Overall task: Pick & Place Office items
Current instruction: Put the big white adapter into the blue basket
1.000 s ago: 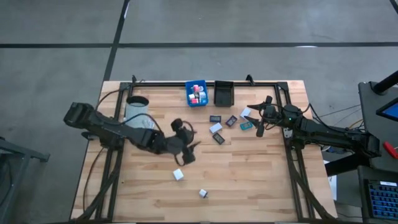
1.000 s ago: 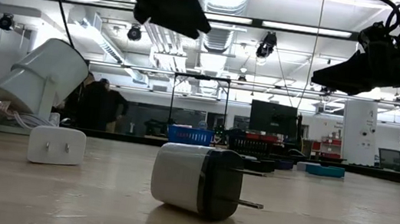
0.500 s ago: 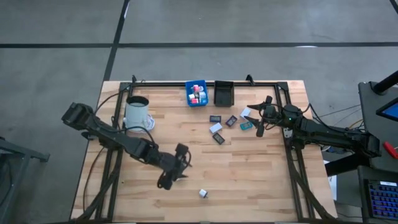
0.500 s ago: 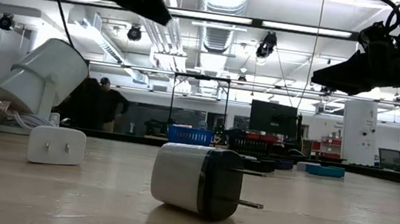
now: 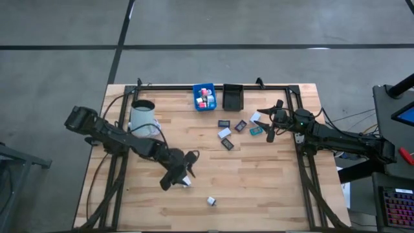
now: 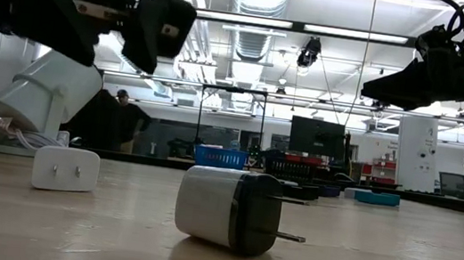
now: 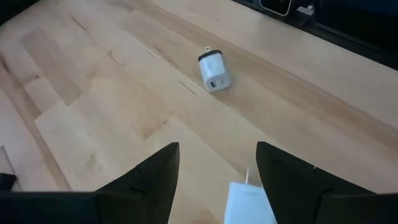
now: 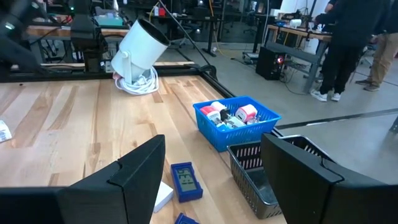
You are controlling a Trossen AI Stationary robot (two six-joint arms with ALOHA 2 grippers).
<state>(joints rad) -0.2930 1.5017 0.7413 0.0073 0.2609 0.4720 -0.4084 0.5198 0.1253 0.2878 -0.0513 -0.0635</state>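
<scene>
Two white cube-like charger blocks lie on the near part of the table, one (image 5: 186, 182) beside my left gripper (image 5: 180, 175) and one (image 5: 211, 201) nearer the edge. In the left wrist view my left gripper (image 7: 217, 152) is open, and the nearer block (image 7: 249, 199) sits low between its fingers, apart from both. The other block (image 7: 214, 72) lies farther on. Several flat rectangles (image 5: 228, 134) lie right of centre. My right gripper (image 5: 270, 124) hovers open beside them.
A blue bin (image 5: 205, 97) holding small blocks and a black bin (image 5: 232, 96) stand at the far edge. A white lamp stands tilted by a coil of white cable at far left. People stand in the room beyond the table (image 8: 348, 43).
My left gripper has swung from the table's middle toward the near edge and come down over the nearer white block, turning as it went. In the low view it has dropped lower and shifted left. The blocks and the right arm have stayed where they were.
</scene>
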